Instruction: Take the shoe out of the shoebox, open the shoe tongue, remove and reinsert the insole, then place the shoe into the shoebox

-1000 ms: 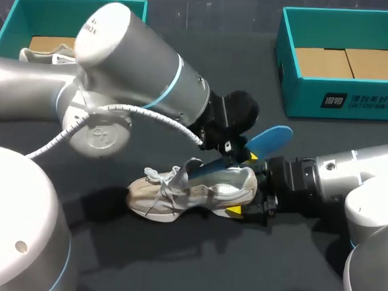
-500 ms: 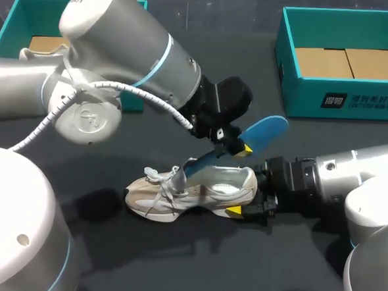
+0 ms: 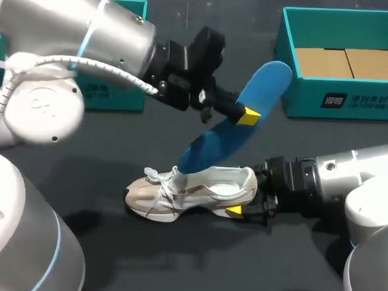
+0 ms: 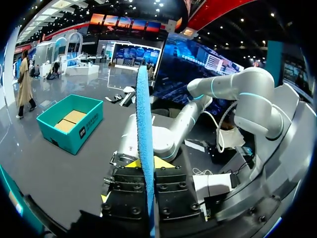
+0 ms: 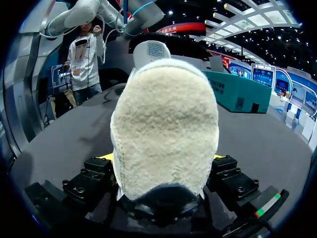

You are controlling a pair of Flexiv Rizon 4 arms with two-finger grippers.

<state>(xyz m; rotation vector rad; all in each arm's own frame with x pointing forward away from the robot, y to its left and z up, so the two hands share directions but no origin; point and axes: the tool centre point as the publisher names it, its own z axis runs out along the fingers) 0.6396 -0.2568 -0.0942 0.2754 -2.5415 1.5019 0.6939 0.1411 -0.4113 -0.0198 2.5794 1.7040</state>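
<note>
Shoe (image 3: pixel 191 191) is out of its box and on the table (image 3: pixel 173 263), its heel clamped by the right gripper (image 5: pixel 163 158). The left gripper (image 3: pixel 245 112) is clenched on the blue insole (image 3: pixel 228 131), which slants above the shoe with its lower tip at the shoe's mouth. Removal looks nearly done; reinserting and boxing remain. The heel-side box (image 3: pixel 345 102), beyond the shoe, holds only a cardboard liner (image 3: pixel 347 62); the toe-side box (image 3: pixel 111 94) is mostly hidden by the left arm (image 3: pixel 89 33), contents not visible.
</note>
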